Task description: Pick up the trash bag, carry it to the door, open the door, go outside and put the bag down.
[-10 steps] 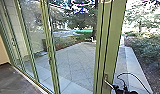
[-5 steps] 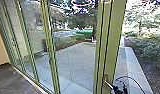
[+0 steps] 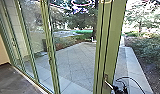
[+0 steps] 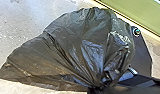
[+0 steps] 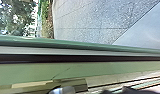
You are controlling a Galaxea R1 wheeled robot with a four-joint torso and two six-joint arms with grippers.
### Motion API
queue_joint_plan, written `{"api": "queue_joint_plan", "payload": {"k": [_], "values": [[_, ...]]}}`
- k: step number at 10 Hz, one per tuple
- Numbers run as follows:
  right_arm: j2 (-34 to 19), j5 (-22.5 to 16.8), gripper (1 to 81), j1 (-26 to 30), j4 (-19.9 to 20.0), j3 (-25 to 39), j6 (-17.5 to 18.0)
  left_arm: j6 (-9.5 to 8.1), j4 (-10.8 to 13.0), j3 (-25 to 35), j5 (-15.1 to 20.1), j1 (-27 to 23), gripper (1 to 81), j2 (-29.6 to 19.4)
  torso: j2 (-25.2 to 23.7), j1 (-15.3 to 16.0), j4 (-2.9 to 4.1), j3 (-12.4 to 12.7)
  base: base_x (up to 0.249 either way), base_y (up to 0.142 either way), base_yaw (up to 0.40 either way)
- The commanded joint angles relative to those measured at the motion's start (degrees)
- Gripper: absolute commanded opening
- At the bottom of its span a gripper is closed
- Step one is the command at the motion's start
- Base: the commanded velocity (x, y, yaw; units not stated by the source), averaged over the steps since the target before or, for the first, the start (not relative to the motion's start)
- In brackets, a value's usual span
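One metal door handle (image 3: 108, 84) in head view, right gripper (image 3: 115, 88) at its free end; whether jaws are spread or pressed together, cannot tell. Since second ago, gripper and cable loop (image 3: 126, 77) have barely moved beside green door frame (image 3: 112, 45), frame unmoved — likely lining up to work handle. Left wrist view: trash bag (image 4: 71, 50), neck pinched in jaws of left gripper (image 4: 96, 87), body bulging beyond them. Right wrist view: frame close before jaws — paving (image 5: 96, 22) farther off.
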Motion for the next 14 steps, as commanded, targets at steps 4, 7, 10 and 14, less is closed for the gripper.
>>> {"api": "queue_joint_plan", "payload": {"k": [4,7,10,14], "values": [[0.2,-20.7,81.1,-2.7,-3.3,2.8,-2.8,-0.11,-0.3,0.0,2.7,-3.4,1.0,-0.6,0.0,0.0,0.0,-2.7,0.0,0.0,0.0],[0.2,-20.7,81.1,-1.8,-3.3,2.6,-2.8,-0.11,-0.4,0.0,2.7,-3.3,1.0,-0.7,0.0,0.0,0.0,-8.1,0.0,0.0,0.0],[0.0,-20.6,81.1,-0.2,-3.3,2.4,-2.8,-0.11,-0.4,0.0,2.7,-3.2,1.0,-0.8,-0.1,0.0,-0.02,-8.4,0.029,0.0,0.0],[0.1,-20.7,81.1,1.8,-3.0,2.8,-2.7,-0.11,-0.4,0.0,2.6,-2.9,1.0,-1.0,-0.2,0.0,-0.15,-11.7,0.142,0.0,0.0]]}}
